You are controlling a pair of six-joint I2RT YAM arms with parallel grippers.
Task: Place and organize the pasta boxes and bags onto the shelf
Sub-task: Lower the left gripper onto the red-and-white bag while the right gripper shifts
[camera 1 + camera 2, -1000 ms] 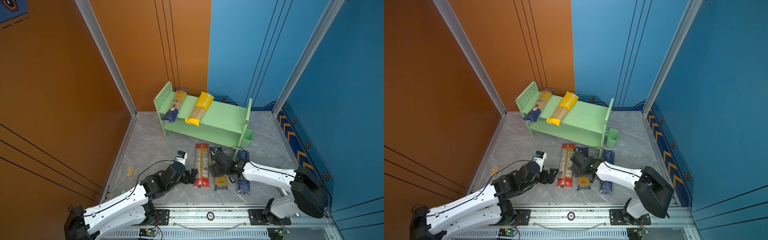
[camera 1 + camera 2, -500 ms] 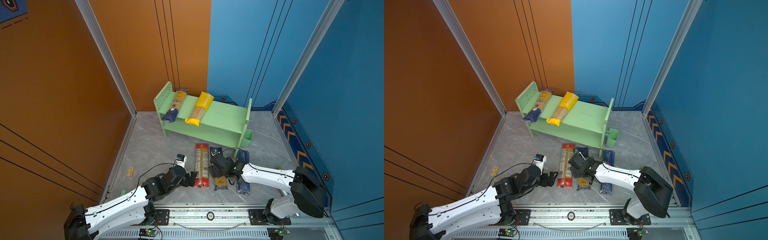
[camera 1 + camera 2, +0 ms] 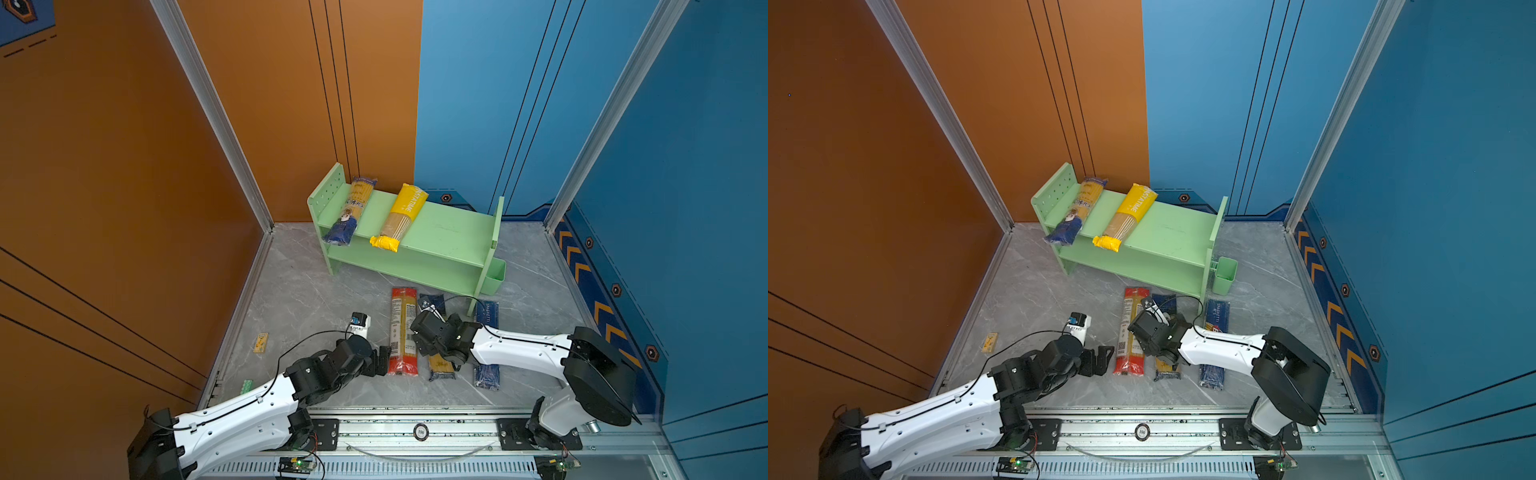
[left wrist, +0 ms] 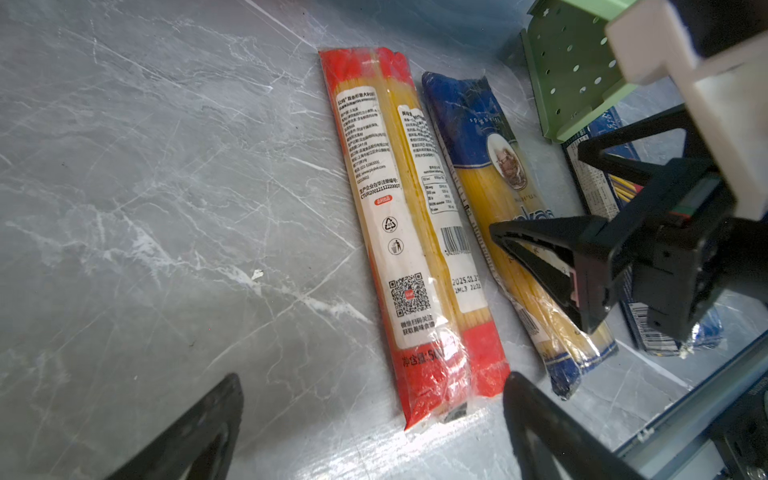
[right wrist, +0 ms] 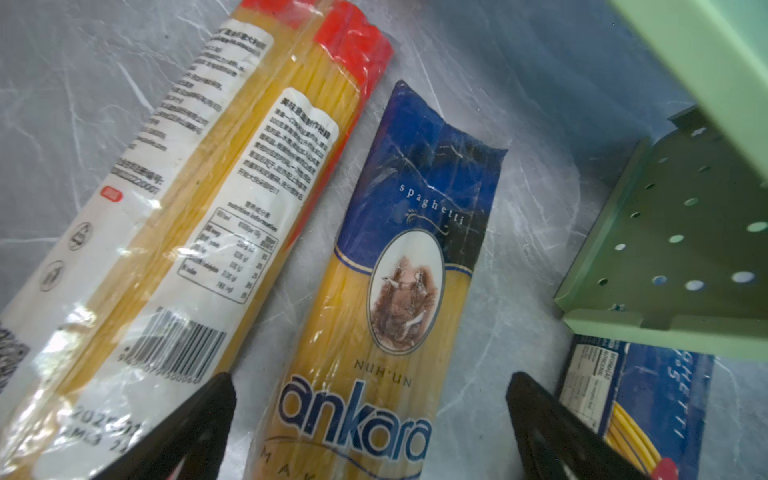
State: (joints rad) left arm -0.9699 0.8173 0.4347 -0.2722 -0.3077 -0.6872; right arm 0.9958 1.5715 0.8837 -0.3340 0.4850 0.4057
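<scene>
The light green shelf (image 3: 440, 230) (image 3: 1169, 239) holds a yellow-and-blue bag (image 3: 351, 210) and a yellow bag (image 3: 401, 216) on its top tier. On the floor in front lie a red-ended clear bag (image 3: 402, 328) (image 4: 415, 232) (image 5: 187, 199), a yellow-and-blue bag (image 3: 440, 365) (image 4: 494, 183) (image 5: 395, 291) and a dark blue bag (image 3: 487, 374) (image 5: 636, 399). My left gripper (image 3: 380, 361) (image 4: 374, 380) is open, low at the red-ended bag's near end. My right gripper (image 3: 434, 349) (image 5: 372, 378) is open, one finger on each side of the floor's yellow-and-blue bag.
A tiny yellow box (image 3: 260, 343) and a small green piece (image 3: 247, 386) lie by the left wall. A green bin (image 3: 494, 276) hangs on the shelf's right end. The metal rail (image 3: 415, 428) runs along the front edge. Walls close in on three sides.
My left gripper has dropped and drawn back toward the near end of the red-ended bag. My right gripper has turned slightly over the yellow-and-blue bag.
</scene>
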